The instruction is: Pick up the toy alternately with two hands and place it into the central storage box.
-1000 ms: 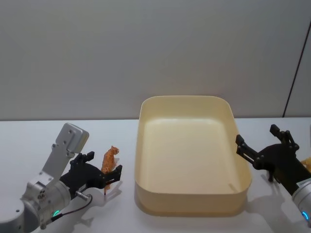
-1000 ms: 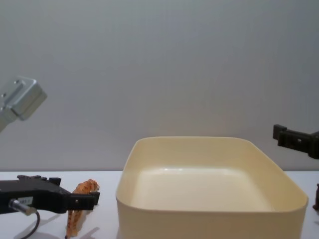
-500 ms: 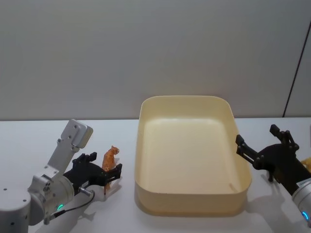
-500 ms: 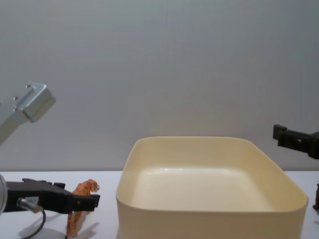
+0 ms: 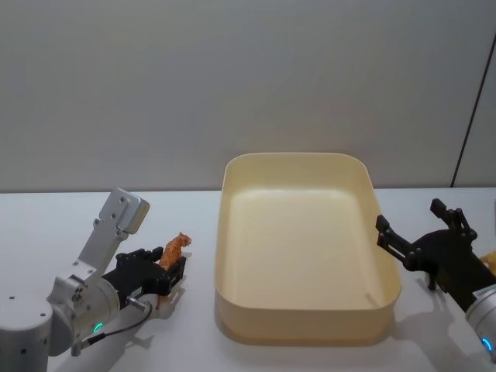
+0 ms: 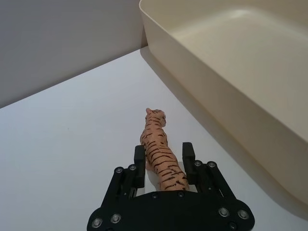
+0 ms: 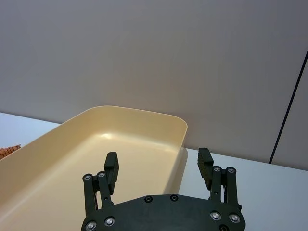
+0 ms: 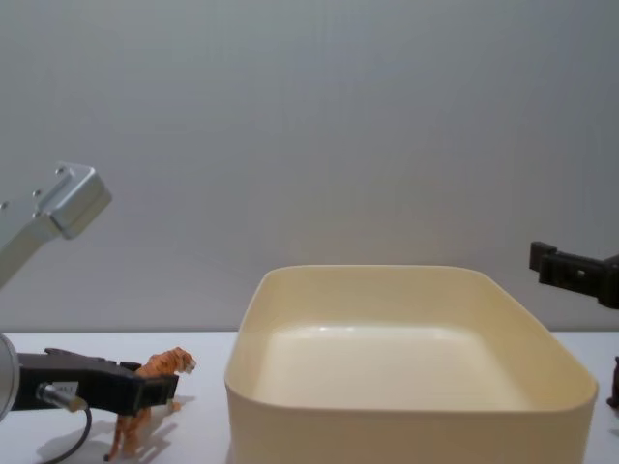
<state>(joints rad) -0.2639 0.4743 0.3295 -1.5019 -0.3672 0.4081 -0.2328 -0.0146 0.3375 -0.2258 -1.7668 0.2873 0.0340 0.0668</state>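
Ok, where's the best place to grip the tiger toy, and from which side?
Across the flanks at mid-body, coming from the tail end. The tiger toy stands upright, long and narrow, head pointing away, so its flat sides suit the left gripper, whose fingers flank it there.

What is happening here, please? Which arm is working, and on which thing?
The left hand is closed on a small orange tiger toy, its fingers against the toy's flanks. The toy is low over the white table, to the left of the cream storage box. The box holds nothing yet. The right hand is open and holds nothing, by the box's right side. The likely next step is to carry the tiger into the box.
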